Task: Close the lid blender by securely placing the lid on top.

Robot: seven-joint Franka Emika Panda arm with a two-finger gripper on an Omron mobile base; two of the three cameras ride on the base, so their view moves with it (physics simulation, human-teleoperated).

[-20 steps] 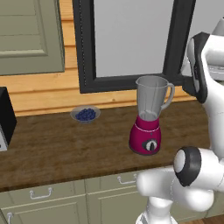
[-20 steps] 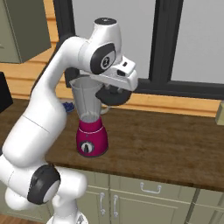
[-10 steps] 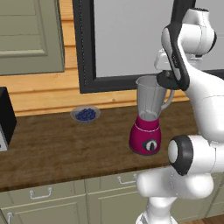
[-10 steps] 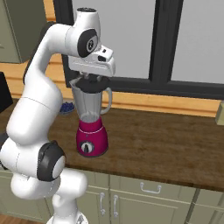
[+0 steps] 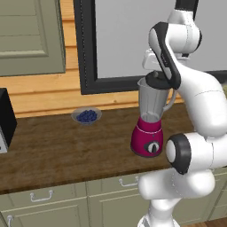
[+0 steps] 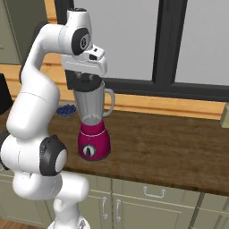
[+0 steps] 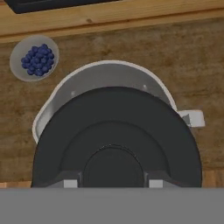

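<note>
From in front of the wooden counter (image 5: 53, 150) the arm bends up and over, its gripper (image 6: 86, 79) pointing straight down, clamped on the black lid (image 7: 116, 140) just above the blender (image 5: 150, 119) jar's rim. Farther back sits a bowl of blueberries (image 5: 86, 116).

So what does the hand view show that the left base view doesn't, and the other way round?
Hand view alone: the black lid from above, held between the fingers, offset from the jar rim, part of which peeks out beyond its upper edge.

Left base view alone: the blender from the side with its magenta base and dial, the cabinets under the counter, and a black appliance at the left edge.

Both: the jar, the blueberry bowl and the wooden counter.
</note>
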